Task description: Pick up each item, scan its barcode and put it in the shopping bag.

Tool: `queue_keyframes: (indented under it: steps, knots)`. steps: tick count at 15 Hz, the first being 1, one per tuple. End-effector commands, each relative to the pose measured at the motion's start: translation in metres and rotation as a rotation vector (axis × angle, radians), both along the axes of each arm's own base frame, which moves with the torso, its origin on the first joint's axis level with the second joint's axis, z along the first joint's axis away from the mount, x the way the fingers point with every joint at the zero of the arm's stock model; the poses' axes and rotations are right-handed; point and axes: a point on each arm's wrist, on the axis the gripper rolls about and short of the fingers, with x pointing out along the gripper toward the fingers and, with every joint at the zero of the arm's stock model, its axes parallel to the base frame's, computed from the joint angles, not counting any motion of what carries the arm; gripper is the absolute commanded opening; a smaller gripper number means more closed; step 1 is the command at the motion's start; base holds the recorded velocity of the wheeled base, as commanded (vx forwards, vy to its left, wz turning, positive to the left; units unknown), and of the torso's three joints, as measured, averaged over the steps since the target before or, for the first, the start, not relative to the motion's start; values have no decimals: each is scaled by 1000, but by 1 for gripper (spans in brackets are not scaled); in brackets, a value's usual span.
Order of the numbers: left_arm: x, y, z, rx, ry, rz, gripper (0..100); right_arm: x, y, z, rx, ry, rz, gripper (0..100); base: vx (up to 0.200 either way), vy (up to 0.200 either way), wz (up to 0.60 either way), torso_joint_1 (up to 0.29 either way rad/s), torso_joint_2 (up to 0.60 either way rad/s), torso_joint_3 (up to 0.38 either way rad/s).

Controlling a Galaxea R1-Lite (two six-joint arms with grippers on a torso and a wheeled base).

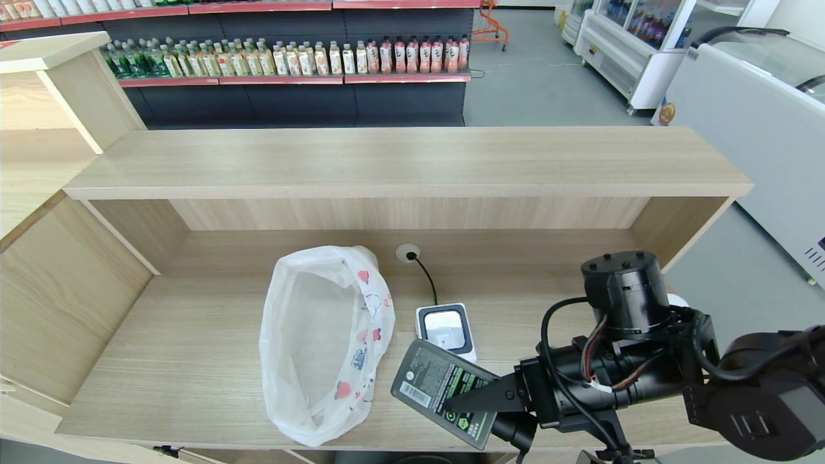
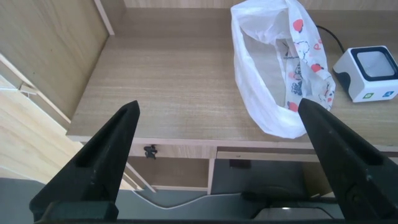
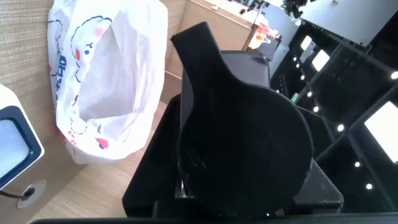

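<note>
A shop is shown, of the supermarket or convenience-store kind. Long shelves point(image 1: 290, 80) edged in red are seen along the back wall, and rows of bottled drinks point(image 1: 290, 59) are lined up on them. Glass-fronted chilled cabinets point(image 1: 635, 32) and a white chest freezer point(image 1: 754, 96) are set along the aisle to the right. A till is suggested by the wooden counter point(image 1: 412, 161), on which a barcode scanner point(image 1: 445, 327) is placed beside an open shopping bag point(image 1: 322, 341), and by a dark packet point(image 1: 425, 377) on which a barcode label is printed.
</note>
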Motion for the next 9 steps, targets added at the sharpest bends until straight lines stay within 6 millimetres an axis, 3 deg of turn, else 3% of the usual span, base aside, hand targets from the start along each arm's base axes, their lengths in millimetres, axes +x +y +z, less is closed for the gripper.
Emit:
queue_keyframes:
  steps: [1,9]
  knots:
    - [0,0,0,0,0,0,100,-1,1,0,0,-1,4,0,0,0,0,0,0,0]
    - [0,0,0,0,-1,0,100,-4,0,6,13,38,-2,0,0,0,0,0,0,0]
